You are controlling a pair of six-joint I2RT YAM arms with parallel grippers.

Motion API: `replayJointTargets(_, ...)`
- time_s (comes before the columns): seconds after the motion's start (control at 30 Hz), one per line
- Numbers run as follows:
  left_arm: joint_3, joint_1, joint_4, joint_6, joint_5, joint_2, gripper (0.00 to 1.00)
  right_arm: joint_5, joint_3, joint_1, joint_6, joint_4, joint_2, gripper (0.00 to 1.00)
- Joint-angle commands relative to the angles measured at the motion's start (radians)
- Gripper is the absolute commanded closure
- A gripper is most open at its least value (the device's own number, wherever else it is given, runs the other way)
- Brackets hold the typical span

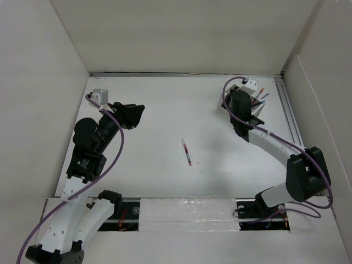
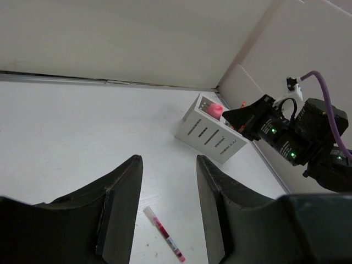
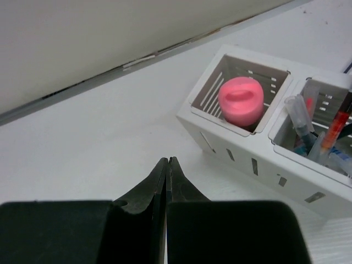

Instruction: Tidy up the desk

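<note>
1 red-and-white pen lies loose on the white desk, well left of the slotted organizer. left gripper gapes empty; right gripper is clenched on nothing (beside that organizer). pinched off-centre, the thin pen could skid across the smooth desk, walled on 3 sides.

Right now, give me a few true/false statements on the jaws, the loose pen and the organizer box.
1. The left jaws are shut. False: they stand open with nothing between them.
2. The right jaws are shut and hold nothing. True.
3. A pen lies loose on the desk between the arms. True.
4. The pink object sits on the bare desk. False: it is inside a compartment of the organizer.
5. The organizer's neighbouring compartment is empty. False: it holds several writing tools.
</note>
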Motion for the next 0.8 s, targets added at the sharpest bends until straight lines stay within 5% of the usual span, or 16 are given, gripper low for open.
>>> replayJointTargets(0.0,-0.005,0.005,0.061,-0.006,0.013,-0.023,0.60,0.036,0.021,-0.017,0.046,-0.070,-0.008,1.00)
replayJointTargets(0.13,-0.004,0.005,0.064,-0.007,0.021,-0.016,0.60,-0.088,0.083,-0.235,0.107,-0.092,-0.005,0.99)
replayJointTargets(0.3,-0.004,0.005,0.064,-0.006,0.015,-0.032,0.60,-0.164,0.341,-0.448,0.126,-0.189,0.131,0.85)
replayJointTargets(0.53,0.000,0.005,0.058,-0.001,0.002,-0.050,0.60,-0.122,0.686,-0.555,0.132,-0.329,0.459,0.50)
replayJointTargets(0.77,-0.004,0.005,0.061,-0.003,0.010,-0.043,0.60,-0.270,1.120,-0.625,0.172,-0.605,0.847,0.46)
